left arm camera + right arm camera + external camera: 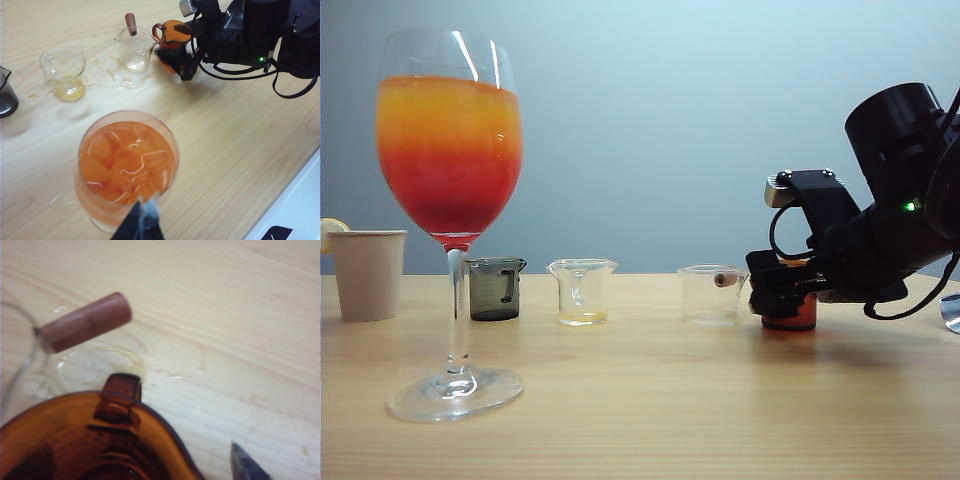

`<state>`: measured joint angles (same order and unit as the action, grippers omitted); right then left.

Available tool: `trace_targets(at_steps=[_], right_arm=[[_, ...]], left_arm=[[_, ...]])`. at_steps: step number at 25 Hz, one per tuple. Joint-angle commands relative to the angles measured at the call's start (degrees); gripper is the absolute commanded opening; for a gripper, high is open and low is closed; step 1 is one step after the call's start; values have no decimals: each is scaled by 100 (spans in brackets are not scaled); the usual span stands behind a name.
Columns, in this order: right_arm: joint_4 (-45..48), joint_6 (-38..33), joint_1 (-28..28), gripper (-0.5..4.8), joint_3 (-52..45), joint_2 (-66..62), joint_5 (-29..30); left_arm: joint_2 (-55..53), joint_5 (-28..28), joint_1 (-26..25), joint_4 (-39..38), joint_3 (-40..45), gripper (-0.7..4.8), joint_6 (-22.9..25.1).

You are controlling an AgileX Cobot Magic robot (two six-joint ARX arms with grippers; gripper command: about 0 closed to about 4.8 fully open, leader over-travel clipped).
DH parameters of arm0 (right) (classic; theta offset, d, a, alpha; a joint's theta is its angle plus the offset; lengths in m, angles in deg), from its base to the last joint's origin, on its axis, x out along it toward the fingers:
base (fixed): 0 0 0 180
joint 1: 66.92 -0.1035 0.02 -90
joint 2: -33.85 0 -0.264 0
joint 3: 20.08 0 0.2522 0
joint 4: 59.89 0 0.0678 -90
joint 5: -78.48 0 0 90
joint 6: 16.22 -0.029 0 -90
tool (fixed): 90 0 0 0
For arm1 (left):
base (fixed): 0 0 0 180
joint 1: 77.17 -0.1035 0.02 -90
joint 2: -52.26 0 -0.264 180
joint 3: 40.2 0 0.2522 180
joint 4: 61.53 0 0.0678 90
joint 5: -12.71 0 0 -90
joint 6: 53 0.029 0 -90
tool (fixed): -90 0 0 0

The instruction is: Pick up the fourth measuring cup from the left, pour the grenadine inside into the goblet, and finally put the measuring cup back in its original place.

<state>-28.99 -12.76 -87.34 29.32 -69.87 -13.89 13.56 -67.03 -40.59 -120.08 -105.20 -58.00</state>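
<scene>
Amber cup back in its row, pincer let go

While the pale wooden surface (640, 400) carries everything, the tall clear stemmed goblet (451, 200), w/ red grenadine (448, 190) under orange juice, stands far left, left pincer (140, 227) clear of its rim, grip unreadable. Right arm reaches low from the right; right pincer (782, 292) spread wide around the small amber-brown measuring cup (790, 312), standing beside the clear cup (710, 295). Advice: retreat straight, no nudging.
</scene>
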Motion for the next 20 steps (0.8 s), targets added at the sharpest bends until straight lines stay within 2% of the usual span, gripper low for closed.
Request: trace_targets(at_steps=[1,6,14,20], right_arm=[[367,-221,4,479,11,24,-214],[402,-219,4,479,11,24,-413],[348,-352,4,479,11,50,-157],[-219,-350,2,479,9,271,-133]], left_arm=[[11,-17,-11,72,-26,-5,-17],[11,-20,-11,74,-26,-5,-17],[11,-61,-11,74,-24,-5,-17],[11,-61,-11,74,-24,-5,-17]])
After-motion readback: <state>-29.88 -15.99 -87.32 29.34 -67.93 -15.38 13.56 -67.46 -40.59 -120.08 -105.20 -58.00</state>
